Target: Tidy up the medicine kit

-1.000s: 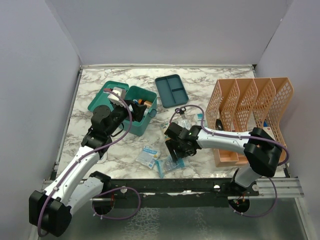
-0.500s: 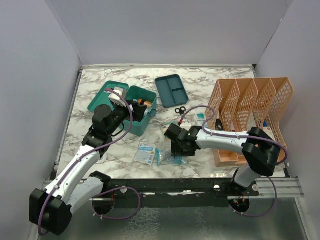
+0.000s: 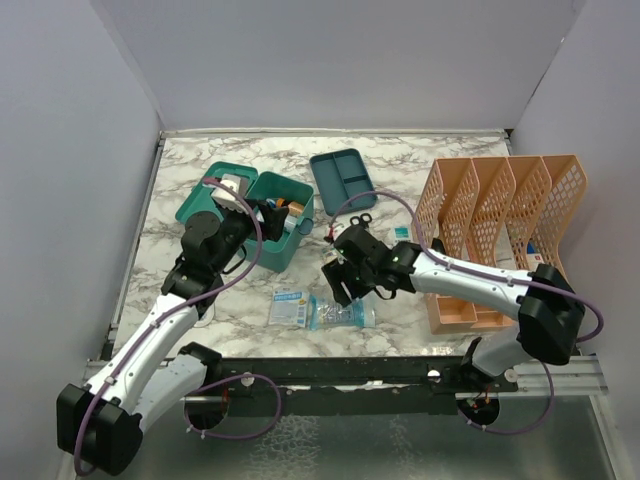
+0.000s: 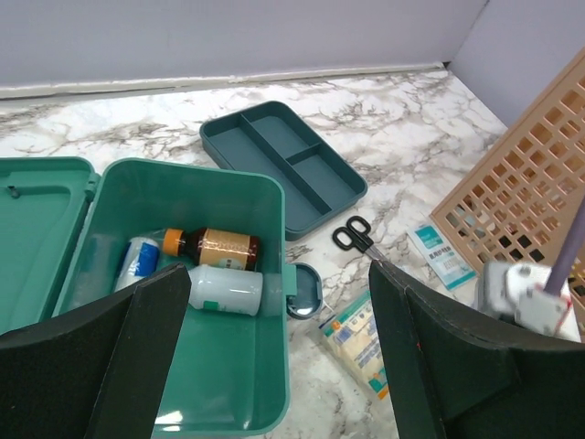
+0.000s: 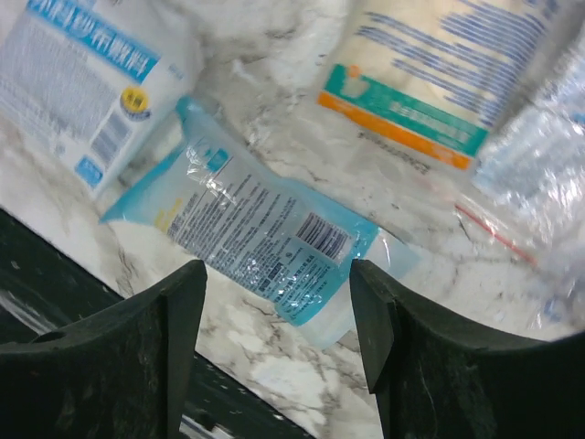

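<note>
Medicine kit [image 3: 282, 252] sits left-rear on the tabletop [image 3: 440, 150], lid open, holding three containers. Left fingers [image 4: 91, 366] spread wide above it, empty. One insert tray [image 3: 342, 181] lies alongside. Right fingers [image 5: 119, 366] part open over one teal packet [image 5: 265, 233].

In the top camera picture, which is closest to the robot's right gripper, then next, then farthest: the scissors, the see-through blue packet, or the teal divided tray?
Starting from the right gripper:
1. see-through blue packet, just under it on the near side.
2. scissors, farther back.
3. teal divided tray, farthest, toward the back wall.
</note>
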`<state>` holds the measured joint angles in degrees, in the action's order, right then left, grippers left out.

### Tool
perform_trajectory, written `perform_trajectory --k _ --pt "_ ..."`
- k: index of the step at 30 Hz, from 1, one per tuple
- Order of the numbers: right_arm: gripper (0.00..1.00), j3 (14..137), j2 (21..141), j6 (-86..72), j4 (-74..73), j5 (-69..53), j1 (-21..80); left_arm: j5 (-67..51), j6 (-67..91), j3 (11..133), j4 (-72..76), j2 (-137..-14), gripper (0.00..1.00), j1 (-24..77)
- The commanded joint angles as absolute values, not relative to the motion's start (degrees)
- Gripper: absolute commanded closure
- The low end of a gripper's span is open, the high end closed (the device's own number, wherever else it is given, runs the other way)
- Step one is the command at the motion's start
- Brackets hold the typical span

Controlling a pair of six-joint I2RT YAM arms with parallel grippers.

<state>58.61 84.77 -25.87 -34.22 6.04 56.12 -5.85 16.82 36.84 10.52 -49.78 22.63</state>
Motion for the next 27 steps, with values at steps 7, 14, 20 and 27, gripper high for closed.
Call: perform_trajectory --k 7,14,20,27 --pt "0.38 57.7 87.6 13.3 -29.9 -17.6 56.1 6.8 17.0 35.8 10.6 -44.3 0.18 22.9" --pt "0.41 57.7 89.5 22.7 -29.2 -19.2 56.0 10.0 16.2 35.6 10.7 -43.3 0.18 22.9" --pt "0.49 57.3 93.1 25.4 -30.0 -16.2 56.0 16.5 16.6 34.3 11.2 -40.5 0.17 22.9" --pt "0.64 55.5 94.2 24.9 -25.5 -11.1 56.0 16.7 17.1 31.0 15.7 -37.1 0.18 22.9"
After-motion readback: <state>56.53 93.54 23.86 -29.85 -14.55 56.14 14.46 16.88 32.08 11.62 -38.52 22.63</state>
